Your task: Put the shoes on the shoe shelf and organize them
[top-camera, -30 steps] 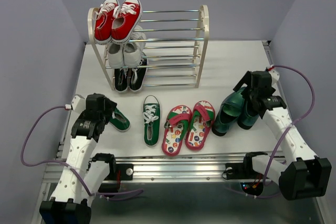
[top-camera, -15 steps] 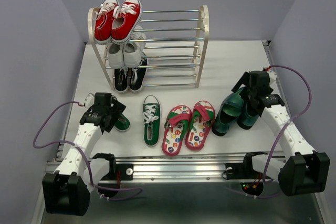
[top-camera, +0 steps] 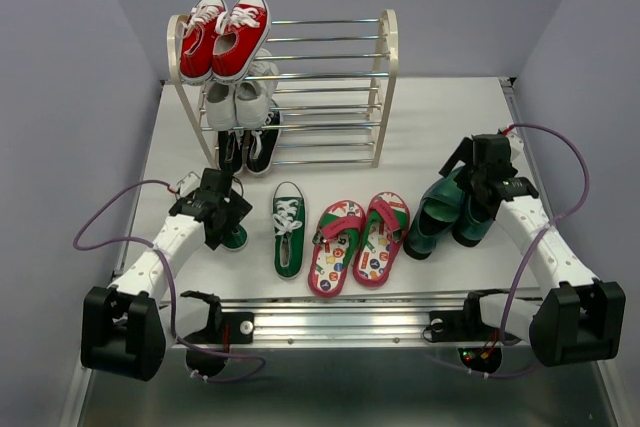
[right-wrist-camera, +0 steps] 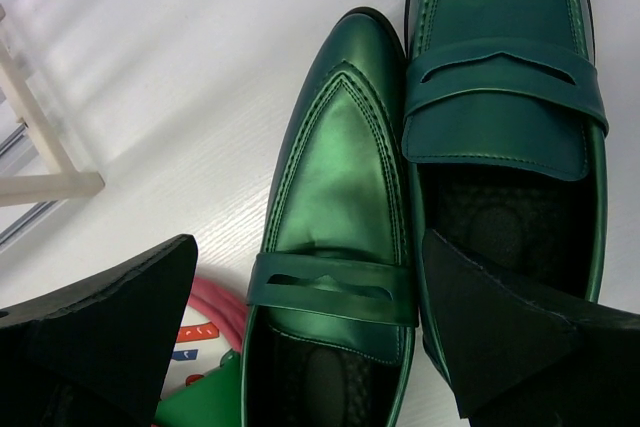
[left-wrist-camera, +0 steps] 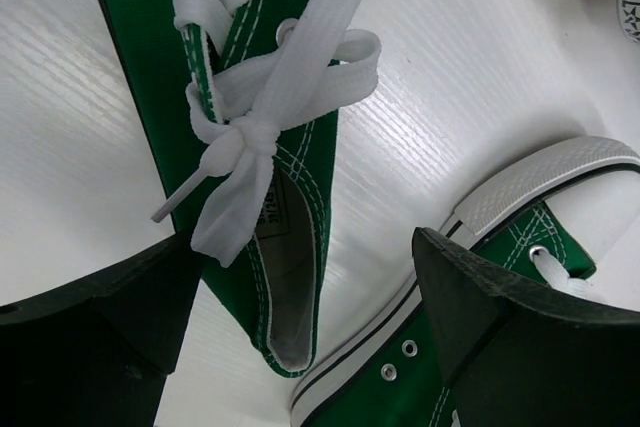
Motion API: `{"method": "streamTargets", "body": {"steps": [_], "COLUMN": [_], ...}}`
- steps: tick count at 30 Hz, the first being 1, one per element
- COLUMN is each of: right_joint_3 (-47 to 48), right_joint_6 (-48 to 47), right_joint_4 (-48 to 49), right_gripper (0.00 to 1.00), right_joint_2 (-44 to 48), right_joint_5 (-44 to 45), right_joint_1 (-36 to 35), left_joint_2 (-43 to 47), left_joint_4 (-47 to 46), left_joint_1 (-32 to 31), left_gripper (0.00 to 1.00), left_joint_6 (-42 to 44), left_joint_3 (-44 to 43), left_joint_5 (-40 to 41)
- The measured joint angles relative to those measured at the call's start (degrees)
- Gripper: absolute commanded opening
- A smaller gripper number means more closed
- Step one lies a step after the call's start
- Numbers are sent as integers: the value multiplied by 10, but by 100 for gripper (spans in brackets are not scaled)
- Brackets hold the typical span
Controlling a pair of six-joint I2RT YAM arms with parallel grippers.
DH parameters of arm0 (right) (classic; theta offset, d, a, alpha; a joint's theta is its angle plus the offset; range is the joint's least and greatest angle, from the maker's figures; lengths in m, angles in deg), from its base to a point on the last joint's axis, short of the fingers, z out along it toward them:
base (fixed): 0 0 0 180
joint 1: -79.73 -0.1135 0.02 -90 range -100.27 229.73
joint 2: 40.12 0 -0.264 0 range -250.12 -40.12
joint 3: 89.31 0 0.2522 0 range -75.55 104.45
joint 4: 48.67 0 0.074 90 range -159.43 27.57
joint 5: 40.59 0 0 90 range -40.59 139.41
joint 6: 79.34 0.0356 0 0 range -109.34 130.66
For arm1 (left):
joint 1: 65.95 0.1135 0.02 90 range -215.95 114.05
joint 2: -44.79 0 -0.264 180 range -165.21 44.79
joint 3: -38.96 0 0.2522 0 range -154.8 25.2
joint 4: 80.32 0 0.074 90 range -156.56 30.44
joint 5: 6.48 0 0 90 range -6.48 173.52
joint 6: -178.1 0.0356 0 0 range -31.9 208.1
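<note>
Two green canvas sneakers lie on the table, one at the left [top-camera: 234,235] and one beside it [top-camera: 287,230]. My left gripper [top-camera: 224,217] hovers over the left one, open. In the left wrist view the laced sneaker [left-wrist-camera: 250,147] lies between the open fingers [left-wrist-camera: 305,247], and the second sneaker [left-wrist-camera: 500,247] is under the right finger [left-wrist-camera: 520,337]. The flip-flops [top-camera: 358,243] lie mid-table. The glossy green loafers [top-camera: 445,212] stand at the right. My right gripper [top-camera: 478,195] is open above them, straddling the left loafer [right-wrist-camera: 340,197] with its fingers [right-wrist-camera: 310,247] apart. The shoe shelf [top-camera: 387,57] stands at the back.
The shelf's left end holds red sneakers [top-camera: 225,37], white sneakers [top-camera: 240,97] and black sneakers [top-camera: 248,147]. A shelf foot [right-wrist-camera: 50,187] and a flip-flop's pink strap [right-wrist-camera: 215,332] show in the right wrist view. Purple walls close in on both sides.
My left arm has swung forward and to the right, bringing its open gripper over the left green sneaker. The right gripper has barely moved above the loafers.
</note>
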Motion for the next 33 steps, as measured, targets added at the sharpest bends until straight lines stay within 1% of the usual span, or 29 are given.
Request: {"method": "streamTargets", "body": {"steps": [2, 3, 7, 9, 11, 14, 15, 18, 19, 21, 27, 33], "right_joint_3": [0, 0, 0, 0, 0, 0, 0, 0, 0, 0, 0, 0], "right_joint_6": [0, 0, 0, 0, 0, 0, 0, 0, 0, 0, 0, 0], "right_joint_4": [2, 3, 3, 3, 3, 3, 3, 3, 3, 3, 3, 3], "right_gripper": [100, 100, 100, 100, 100, 100, 100, 100, 100, 100, 100, 100], "right_joint_2": [0, 0, 0, 0, 0, 0, 0, 0, 0, 0, 0, 0], "right_joint_5": [0, 0, 0, 0, 0, 0, 0, 0, 0, 0, 0, 0], "right_joint_1": [0, 0, 0, 0, 0, 0, 0, 0, 0, 0, 0, 0], "left_joint_2": [-6, -7, -10, -19, -31, -38, -38, -39, -39, -39, -35, 13], "left_joint_4": [13, 20, 30, 29, 25, 24, 28, 35, 34, 33, 49, 80], "left_joint_1": [-2, -3, -3, -3, -4, -11, -13, -16, -17, -19, -28, -64], "left_gripper": [87, 82, 77, 77, 74, 63, 51, 26, 11, 0, 0, 0], "left_joint_6": [0, 0, -3, -3, -3, -1, -1, 0, -1, -2, 9, 29], "left_joint_3": [-7, -8, -8, -8, -8, -9, -9, -9, -10, -13, -18, -20], "left_joint_5": [9, 13, 19, 19, 20, 26, 30, 38, 38, 38, 37, 27]}}
